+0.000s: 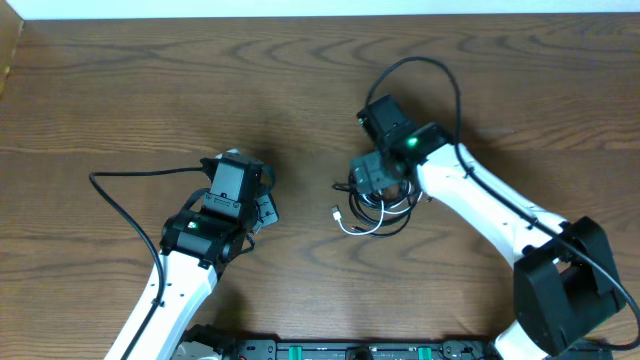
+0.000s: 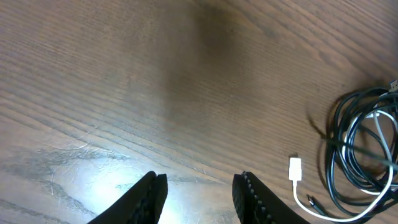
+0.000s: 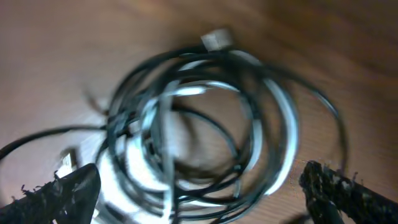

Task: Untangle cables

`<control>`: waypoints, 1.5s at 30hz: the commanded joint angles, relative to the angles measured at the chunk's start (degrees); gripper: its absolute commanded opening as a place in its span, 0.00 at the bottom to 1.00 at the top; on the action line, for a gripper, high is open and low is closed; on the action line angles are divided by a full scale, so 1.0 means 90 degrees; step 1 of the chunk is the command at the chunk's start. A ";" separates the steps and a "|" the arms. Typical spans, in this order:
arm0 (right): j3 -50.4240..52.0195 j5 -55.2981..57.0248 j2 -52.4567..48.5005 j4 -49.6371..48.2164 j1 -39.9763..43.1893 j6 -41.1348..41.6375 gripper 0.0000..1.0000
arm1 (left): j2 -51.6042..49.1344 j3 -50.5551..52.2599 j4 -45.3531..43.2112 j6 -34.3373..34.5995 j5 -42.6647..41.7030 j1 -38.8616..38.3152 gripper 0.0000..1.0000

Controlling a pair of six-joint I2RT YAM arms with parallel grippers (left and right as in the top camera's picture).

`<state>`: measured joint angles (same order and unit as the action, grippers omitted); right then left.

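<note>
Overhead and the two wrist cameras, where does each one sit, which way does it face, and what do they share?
Overhead: above the table, looking straight down; the left arm, right arm and the cables show.
Left wrist: on the left arm, looking low across the table past the part-open left gripper; cables at the right edge.
Right wrist: on the right arm, looking down through the wide-open right gripper onto the cables.
Shared: all three see the cables.

The cables (image 1: 375,212) are black and white. The table (image 1: 130,90) is dark brown with a wavy wood grain.
</note>
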<state>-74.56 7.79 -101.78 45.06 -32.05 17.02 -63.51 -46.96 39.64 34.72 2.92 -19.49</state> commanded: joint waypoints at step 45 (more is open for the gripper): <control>0.1076 -0.2147 -0.0223 -0.1117 0.0852 -0.0797 0.53 | -0.0012 -0.0041 0.0022 -0.0160 0.0007 0.0039 0.53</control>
<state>-66.98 -12.29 -102.98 38.61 -23.55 7.66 -63.55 -46.96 39.68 34.09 2.90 -19.49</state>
